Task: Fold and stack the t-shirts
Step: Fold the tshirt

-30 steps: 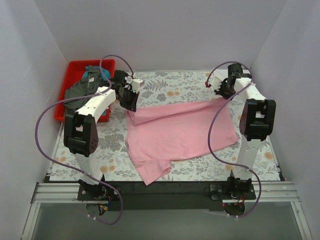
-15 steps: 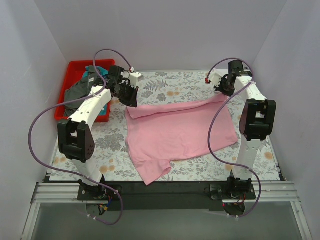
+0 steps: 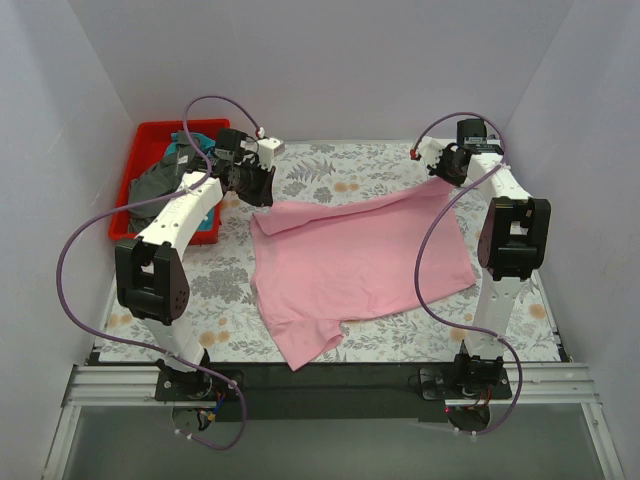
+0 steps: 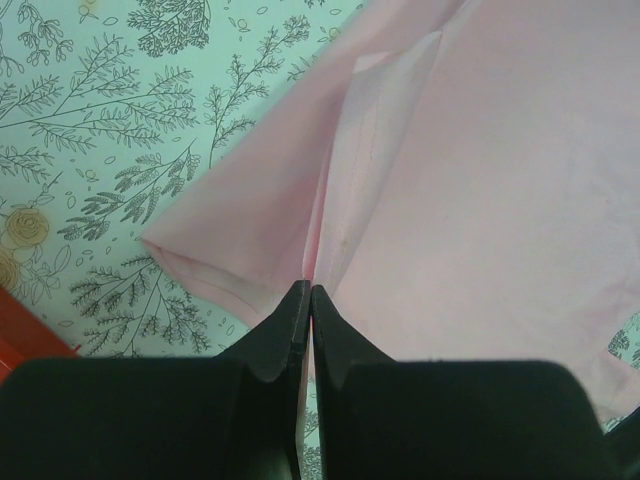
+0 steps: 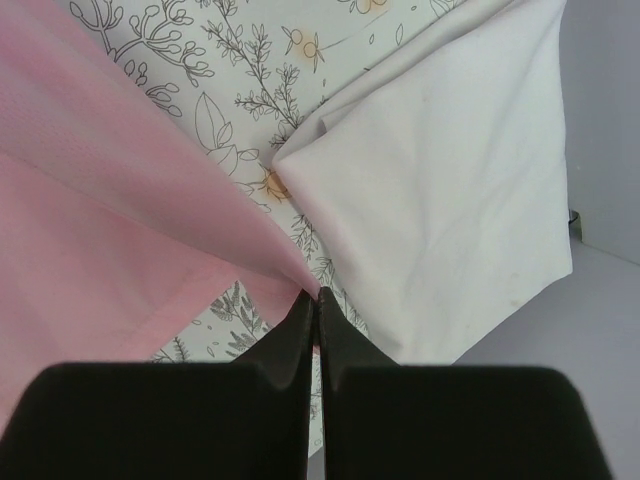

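Observation:
The light pink t-shirt (image 3: 355, 260) lies spread on the floral tablecloth (image 3: 330, 170), one sleeve toward the near edge. My left gripper (image 3: 262, 196) is shut on its far left corner, seen in the left wrist view (image 4: 311, 290) with pink cloth (image 4: 480, 170) hanging from the tips. My right gripper (image 3: 441, 182) is shut on its far right corner (image 5: 318, 295), with pink cloth (image 5: 90, 220) stretching away from it. A white t-shirt (image 5: 450, 170) lies folded on the tablecloth just beyond the right gripper. A dark grey shirt (image 3: 160, 180) and a teal one (image 3: 185, 150) sit in the bin.
The red plastic bin (image 3: 150, 135) stands at the far left corner, next to the left arm. White walls close in the table on three sides. A black rail (image 3: 330, 375) runs along the near edge by the arm bases.
Both grippers have moved toward the far edge with the pink shirt's far corners. The folded-over far edge is still folded over and the far corners are lifted slightly higher.

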You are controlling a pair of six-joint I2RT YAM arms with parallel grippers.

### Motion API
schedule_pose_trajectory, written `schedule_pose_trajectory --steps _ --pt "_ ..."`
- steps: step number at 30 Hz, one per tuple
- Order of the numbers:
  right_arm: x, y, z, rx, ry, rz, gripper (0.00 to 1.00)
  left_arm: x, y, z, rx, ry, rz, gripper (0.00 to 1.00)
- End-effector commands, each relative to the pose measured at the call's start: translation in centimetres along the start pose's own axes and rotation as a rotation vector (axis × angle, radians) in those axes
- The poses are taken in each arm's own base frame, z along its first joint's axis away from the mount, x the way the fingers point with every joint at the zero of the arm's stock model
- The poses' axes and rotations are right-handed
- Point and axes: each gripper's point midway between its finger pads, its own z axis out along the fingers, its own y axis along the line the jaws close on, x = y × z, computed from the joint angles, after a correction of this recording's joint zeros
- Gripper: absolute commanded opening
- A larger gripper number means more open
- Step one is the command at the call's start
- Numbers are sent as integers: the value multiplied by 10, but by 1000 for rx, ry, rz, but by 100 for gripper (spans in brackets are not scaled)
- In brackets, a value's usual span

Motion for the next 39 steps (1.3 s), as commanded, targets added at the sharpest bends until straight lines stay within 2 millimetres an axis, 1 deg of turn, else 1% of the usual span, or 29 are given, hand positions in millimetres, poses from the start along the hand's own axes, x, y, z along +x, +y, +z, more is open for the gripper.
schedule_pose_trajectory --steps 1,2,4,5,6,7,8,10,11,14,15,18,25,33,36,38,39 --pt "-18 -16 -13 79 -70 -5 1 -25 -11 -29 9 -101 40 0" --pt "-18 -16 -16 86 -73 -11 1 -26 -14 -34 14 -114 49 0" --pt "-15 -8 -13 71 -74 -18 1 -21 -16 -35 26 -103 57 0" --pt "-16 -6 -14 68 -77 -30 1 -13 -19 -33 39 -84 54 0" --pt "-13 2 -10 47 -76 -33 1 -9 -20 -33 44 -76 55 0" --pt "-12 5 -10 40 -76 -36 1 -5 -21 -32 51 -65 57 0" --pt "-11 6 -9 37 -76 -42 1 4 -23 -29 62 -46 51 0" --pt "-7 12 -6 24 -67 -45 1 12 -26 -26 76 -27 43 0" --pt "-6 13 -5 21 -62 -47 1 22 -28 -22 85 -1 38 0" --pt "1 20 -1 6 -39 -57 1 35 -32 -16 102 36 32 0" --pt "3 21 0 4 -34 -62 1 44 -33 -13 108 57 27 0" --pt "6 27 3 -12 -28 -65 1 57 -37 -6 119 91 11 0" --pt "15 41 8 -44 -10 -79 1 77 -38 7 124 144 -10 0" --pt "21 54 9 -74 -3 -115 1 92 -47 12 150 183 -10 0" --pt "24 55 8 -73 11 -127 1 97 -48 14 160 196 -9 0" --pt "26 55 4 -69 24 -136 12 100 -53 14 175 209 5 0" --pt "26 53 2 -63 26 -147 20 102 -55 14 185 213 10 0"
